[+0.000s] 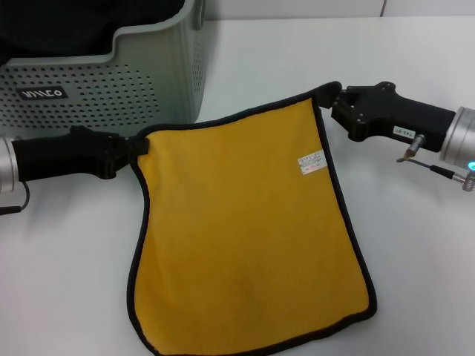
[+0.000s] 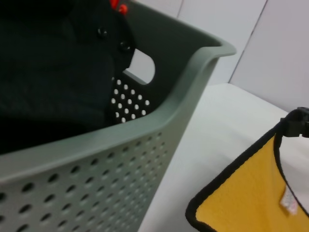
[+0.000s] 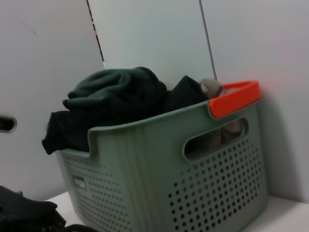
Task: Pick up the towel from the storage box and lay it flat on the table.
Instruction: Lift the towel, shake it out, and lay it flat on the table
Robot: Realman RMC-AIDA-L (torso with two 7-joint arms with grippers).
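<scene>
The mustard-yellow towel [image 1: 249,230] with black trim and a small white label is held up by its far edge, its near part on the white table [image 1: 423,267], in front of the storage box [image 1: 104,81]. My left gripper [image 1: 136,147] is shut on the towel's far left corner, close to the box's front wall. My right gripper [image 1: 332,95] is shut on the far right corner. The towel's far edge runs taut between them. In the left wrist view the towel [image 2: 246,198] is beside the box [image 2: 145,145], with the right gripper [image 2: 297,123] at its corner.
The grey-green box [image 3: 193,183] holds a pile of dark clothes [image 3: 120,92] and has an orange handle [image 3: 236,96] on one rim. It stands at the table's back left. Bare table lies right of the towel and behind it.
</scene>
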